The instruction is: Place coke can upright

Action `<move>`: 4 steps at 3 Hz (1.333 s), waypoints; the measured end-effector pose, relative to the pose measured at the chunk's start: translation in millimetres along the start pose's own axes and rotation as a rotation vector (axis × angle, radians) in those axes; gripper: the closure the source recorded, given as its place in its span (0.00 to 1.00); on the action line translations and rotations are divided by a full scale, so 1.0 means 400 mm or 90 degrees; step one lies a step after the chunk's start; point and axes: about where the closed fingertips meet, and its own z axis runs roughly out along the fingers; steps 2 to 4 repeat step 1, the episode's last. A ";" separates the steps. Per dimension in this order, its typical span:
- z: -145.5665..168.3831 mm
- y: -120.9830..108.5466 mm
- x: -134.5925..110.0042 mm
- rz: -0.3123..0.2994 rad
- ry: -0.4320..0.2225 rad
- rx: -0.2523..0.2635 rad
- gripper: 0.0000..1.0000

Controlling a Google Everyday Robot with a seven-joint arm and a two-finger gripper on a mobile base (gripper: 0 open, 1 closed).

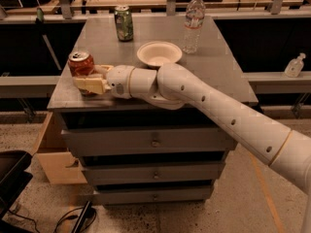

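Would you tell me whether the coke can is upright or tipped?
Upright: the coke can stands on the table, silver top facing up, with the claw at its lower body.
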 end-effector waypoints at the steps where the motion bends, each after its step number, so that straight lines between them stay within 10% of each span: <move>1: 0.005 0.004 0.000 0.000 0.000 -0.003 0.00; 4: 0.005 0.004 0.000 0.000 0.000 -0.003 0.00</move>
